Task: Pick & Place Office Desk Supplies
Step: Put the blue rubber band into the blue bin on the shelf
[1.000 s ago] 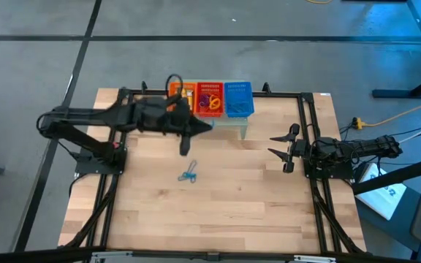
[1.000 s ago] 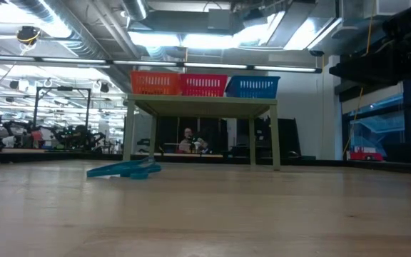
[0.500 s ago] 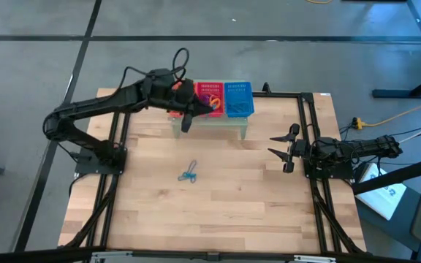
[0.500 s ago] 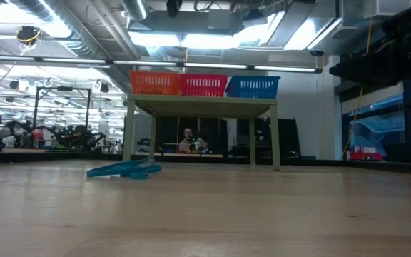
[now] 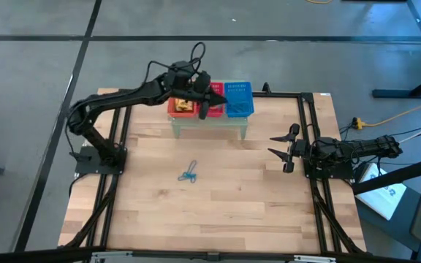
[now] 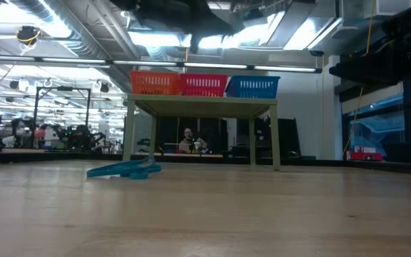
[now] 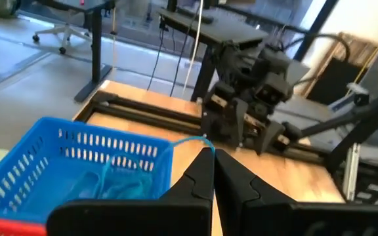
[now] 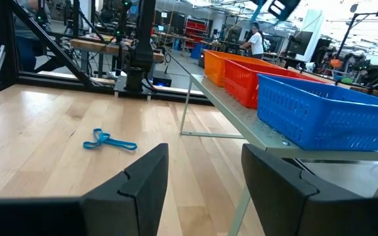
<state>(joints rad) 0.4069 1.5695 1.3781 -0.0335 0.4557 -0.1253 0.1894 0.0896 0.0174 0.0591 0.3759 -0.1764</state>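
- High view: the table (image 5: 218, 212) is of pale wood planks with a dark metal frame at its edges. At its far edge a small grey stand (image 5: 209, 121) carries three mesh baskets side by side: orange (image 5: 183, 107), red (image 5: 216, 90) and blue (image 5: 239, 98). The left gripper (image 5: 203, 111) hangs over the red basket, fingers pressed together. A thin blue loop (image 5: 188, 174) lies flat on the wood in the middle of the table, well apart from the stand, with bare table all around it. The right gripper (image 5: 283, 151) waits at the right side, its fingers spread and empty.
- Low view: the blue loop (image 6: 123, 169) lies on the smooth wood in front of the stand's legs. The three baskets sit on top, touching one another.
- Left wrist view: the two dark fingers (image 7: 199, 180) meet at their tips, and a thin blue loop (image 7: 182, 141) shows at these tips; whether it is held cannot be told. More blue loops (image 7: 113, 183) lie inside the blue basket (image 7: 71, 167).
- Right wrist view: the fingers (image 8: 143, 177) stand apart. The loop (image 8: 109, 140) lies beyond them on open table.
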